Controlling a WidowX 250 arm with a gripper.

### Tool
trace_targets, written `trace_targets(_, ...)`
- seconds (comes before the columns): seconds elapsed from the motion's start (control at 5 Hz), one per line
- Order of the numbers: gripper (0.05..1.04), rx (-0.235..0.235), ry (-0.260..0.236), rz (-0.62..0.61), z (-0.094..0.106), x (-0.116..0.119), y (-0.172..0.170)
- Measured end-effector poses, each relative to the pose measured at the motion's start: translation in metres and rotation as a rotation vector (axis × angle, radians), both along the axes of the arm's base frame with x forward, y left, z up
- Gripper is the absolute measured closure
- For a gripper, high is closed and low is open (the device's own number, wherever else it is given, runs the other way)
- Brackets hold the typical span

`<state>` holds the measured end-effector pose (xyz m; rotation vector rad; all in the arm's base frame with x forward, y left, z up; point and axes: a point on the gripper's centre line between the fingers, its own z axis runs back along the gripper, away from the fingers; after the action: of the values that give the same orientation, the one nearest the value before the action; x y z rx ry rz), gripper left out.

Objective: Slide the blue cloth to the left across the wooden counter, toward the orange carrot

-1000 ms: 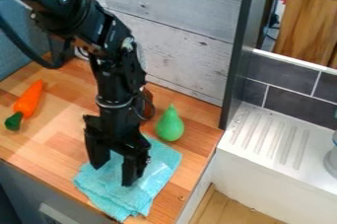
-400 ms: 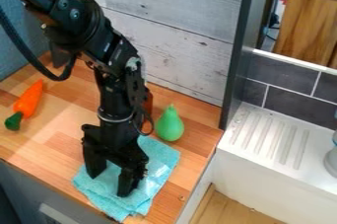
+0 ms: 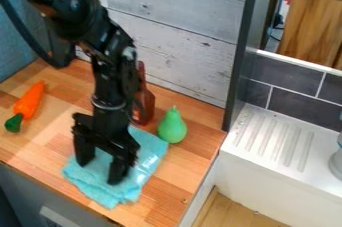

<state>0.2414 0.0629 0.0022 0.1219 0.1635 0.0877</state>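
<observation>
While the gripper (image 3: pixel 99 172) hangs fingers-down over the front of the wooden counter (image 3: pixel 197 153), its two fingers stand well apart, so open, with part of a folded turquoise cloth (image 3: pixel 148 150) showing between them. Both fingertips are down at the cloth; whether they press on it, can't tell. Cloth lies flat-ish on the counter near its front edge, layers a bit uneven, lower corner close to that edge. Green pear (image 3: pixel 172 126) is upright, stem up, just beside the cloth's upper right corner. Reddish-brown bottle (image 3: pixel 145 100) stands behind the cloth, left of the pear and nearer the wall, partly hidden by the arm. Orange carrot (image 3: pixel 29 102) lies at the left of the counter, well apart from the cloth, green end toward the front. Behind: whitewashed board wall (image 3: pixel 180 26), blue-grey panel (image 3: pixel 13 56) at left. Dark upright post (image 3: pixel 242 56) at the counter's back right corner. Right of it, white ribbed drainboard (image 3: pixel 267 138) below dark grey tiles (image 3: pixel 284 78), with a wooden block (image 3: pixel 307 16) beyond, and a greyish object (image 3: pixel 338 163), partly cut off, at the right edge.
</observation>
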Motion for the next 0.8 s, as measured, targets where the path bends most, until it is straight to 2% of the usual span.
trace_targets(0.2, 0.083, 0.041, 0.032, 0.053, 0.001, 0.005, 0.02)
trace_targets(0.4, 0.082, 0.046, 0.048, 0.11, 0.001, 0.003, 0.034)
trace_targets(0.6, 0.082, 0.07, 0.092, 0.12, 0.002, 0.0, 0.04)
trace_targets(0.8, 0.082, 0.103, 0.166, 0.154, 0.004, -0.008, 0.051)
